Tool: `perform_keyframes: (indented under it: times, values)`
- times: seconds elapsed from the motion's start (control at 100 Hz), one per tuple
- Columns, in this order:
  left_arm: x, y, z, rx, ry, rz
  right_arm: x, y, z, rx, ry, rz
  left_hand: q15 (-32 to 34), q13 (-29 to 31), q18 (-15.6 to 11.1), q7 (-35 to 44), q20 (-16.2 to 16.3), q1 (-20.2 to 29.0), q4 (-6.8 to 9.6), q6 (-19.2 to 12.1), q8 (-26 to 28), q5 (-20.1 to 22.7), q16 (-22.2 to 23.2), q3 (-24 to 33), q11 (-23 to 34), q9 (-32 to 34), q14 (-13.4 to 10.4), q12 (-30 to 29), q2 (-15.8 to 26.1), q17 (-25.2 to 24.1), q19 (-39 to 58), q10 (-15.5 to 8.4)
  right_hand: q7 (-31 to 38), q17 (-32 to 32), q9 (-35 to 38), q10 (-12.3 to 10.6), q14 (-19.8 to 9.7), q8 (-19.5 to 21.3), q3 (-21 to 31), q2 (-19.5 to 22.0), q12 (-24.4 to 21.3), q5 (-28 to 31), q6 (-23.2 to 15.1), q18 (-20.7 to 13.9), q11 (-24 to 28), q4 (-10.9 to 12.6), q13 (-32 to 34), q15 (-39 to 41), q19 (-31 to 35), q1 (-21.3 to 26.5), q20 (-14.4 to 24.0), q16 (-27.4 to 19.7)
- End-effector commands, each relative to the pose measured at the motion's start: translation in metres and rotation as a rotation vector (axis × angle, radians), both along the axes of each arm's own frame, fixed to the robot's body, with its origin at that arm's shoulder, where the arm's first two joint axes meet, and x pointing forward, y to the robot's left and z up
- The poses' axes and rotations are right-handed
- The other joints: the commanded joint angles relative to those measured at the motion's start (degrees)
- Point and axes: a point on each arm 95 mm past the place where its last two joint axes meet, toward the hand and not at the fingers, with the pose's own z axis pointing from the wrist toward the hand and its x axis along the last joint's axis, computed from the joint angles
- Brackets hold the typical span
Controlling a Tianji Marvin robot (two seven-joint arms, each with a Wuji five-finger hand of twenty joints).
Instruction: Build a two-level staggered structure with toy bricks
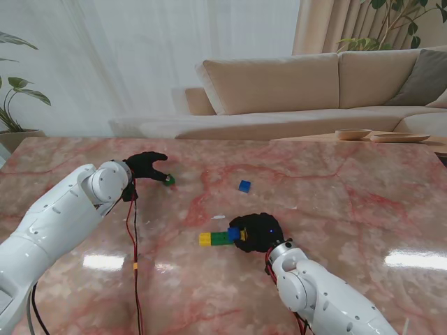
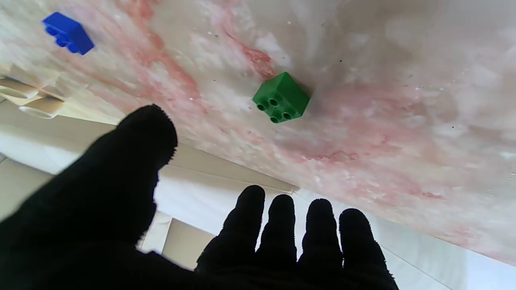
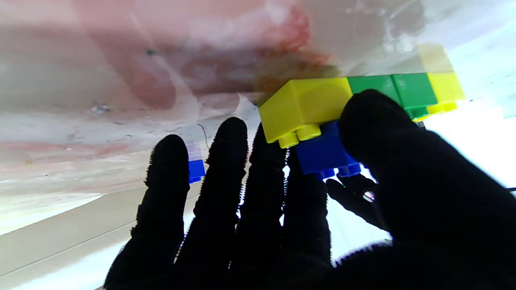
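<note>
The toy bricks are partly assembled: a base row (image 1: 218, 238) of yellow, green and yellow bricks lies on the counter (image 1: 335, 195) near us, a little right of centre, with a blue brick (image 1: 233, 234) sitting on its right end. In the right wrist view this blue brick (image 3: 324, 155) rides on the studs of the end yellow brick (image 3: 304, 106), offset rather than flush, so we judge the second level is being seated now.

Our right hand (image 1: 257, 233) is curled over that end of the row, thumb (image 3: 375, 121) and one finger on the blue brick, the other fingers (image 3: 225, 169) extended past it. We read it as part open around the blue brick, pressing or steadying it.

Our left hand (image 1: 145, 166) hovers far left over a loose green brick (image 1: 169, 180), fingers spread, holding nothing; the wrist view shows the green brick (image 2: 281, 97) clear of the fingertips (image 2: 282, 209). A spare blue brick (image 1: 244, 185) lies apart, farther from us, near centre.

Next, we judge, the left hand must lower and pinch the green brick, then carry it to the row.
</note>
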Motion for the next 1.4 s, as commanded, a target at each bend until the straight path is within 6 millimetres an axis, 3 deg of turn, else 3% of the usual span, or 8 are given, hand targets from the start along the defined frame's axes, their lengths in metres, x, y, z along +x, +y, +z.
perform_keyframes:
  times: [0.0,0.05,0.22,0.44,0.74,1.12,1.39]
  values:
    - [0.004,-0.007,0.001,0.019,-0.009,0.000,-0.003,0.000,-0.005,-0.002,0.023,0.000,-0.21,-3.01,0.19,-1.13,2.63,-2.50,-1.73,2.25,-1.40,-1.98,1.63,-1.82,-1.67,-2.04,2.00,0.48,-2.29,-0.99,-3.94,1.70,1.23,-0.08,0.96,-1.35,-1.24,-0.54,1.37,-0.52,0.92,1.24,-1.28,0.21,-0.07,-1.95,1.36,0.64,1.56,-1.24,0.77,0.74]
    - [0.007,-0.008,-0.001,0.025,-0.002,0.011,-0.003,0.000,-0.005,-0.002,0.023,0.001,-1.77,-3.56,0.68,-1.02,5.93,-2.69,-1.77,3.02,-1.39,-2.42,2.05,-2.13,-3.03,-2.51,2.30,1.44,-2.89,-1.46,-6.60,2.15,1.34,-0.08,0.93,-1.28,-1.25,-0.52,1.40,-0.58,0.93,1.48,-1.26,0.21,-0.08,-1.95,1.40,0.64,1.55,-1.19,0.76,0.75]
    - [0.015,-0.010,-0.009,0.069,0.046,0.038,-0.003,-0.001,-0.005,-0.003,0.029,0.003,-2.39,-4.17,1.30,0.16,12.73,-3.52,-1.92,3.89,-0.79,-2.61,4.91,-4.31,-3.53,-3.13,3.11,5.53,-3.27,-2.26,-10.46,3.07,1.37,-0.09,1.17,-1.31,-1.18,-0.57,1.49,-0.61,0.97,1.49,-1.24,0.27,-0.04,-1.97,1.49,0.68,1.52,-1.21,0.75,0.79]
    - [0.022,-0.011,-0.021,0.119,0.069,0.054,-0.004,-0.001,-0.006,-0.003,0.039,0.010,-0.26,-3.59,1.50,8.63,17.22,-3.65,-1.92,1.03,5.94,-3.60,6.50,-4.62,-0.31,-2.38,2.78,8.58,-3.46,-2.19,-10.02,1.51,1.42,-0.08,1.20,-1.33,-1.20,-0.62,1.52,-0.63,0.98,1.55,-1.27,0.32,-0.11,-1.99,1.53,0.64,1.49,-1.22,0.73,0.79]
    - [0.025,-0.016,-0.037,0.137,0.061,0.051,-0.004,-0.001,-0.006,-0.003,0.048,0.017,1.01,-2.94,2.18,19.98,18.79,-3.92,-2.36,-2.98,14.32,-3.65,6.78,-3.33,2.73,-1.76,2.46,9.84,-4.52,-2.26,-8.39,0.26,1.53,-0.05,1.37,-1.34,-1.18,-0.66,1.61,-0.61,1.05,1.70,-1.28,0.48,-0.09,-2.01,1.60,0.64,1.43,-1.21,0.69,0.83]
    - [0.021,-0.021,-0.050,0.149,0.060,0.031,-0.005,0.000,-0.007,0.003,0.059,0.028,2.15,-2.60,2.73,41.96,20.03,-2.51,-2.39,-10.58,33.04,-3.49,7.25,-1.20,5.49,-0.73,2.50,10.57,-4.71,-2.46,-7.58,-0.25,1.59,-0.05,1.45,-1.30,-1.15,-0.72,1.62,-0.61,1.08,1.77,-1.35,0.48,-0.13,-2.03,1.69,0.67,1.43,-1.18,0.69,0.87]
    - [0.018,-0.019,-0.055,0.177,0.064,0.013,-0.005,0.001,-0.007,0.007,0.063,0.031,2.77,-2.31,2.97,43.17,20.20,1.54,-1.81,-12.55,34.91,-1.36,7.40,3.70,6.17,0.36,2.51,10.69,-5.40,-2.39,-7.14,-0.91,1.63,-0.05,1.53,-1.27,-1.17,-0.75,1.68,-0.61,1.09,1.83,-1.33,0.48,-0.12,-2.05,1.72,0.65,1.43,-1.16,0.69,0.87]
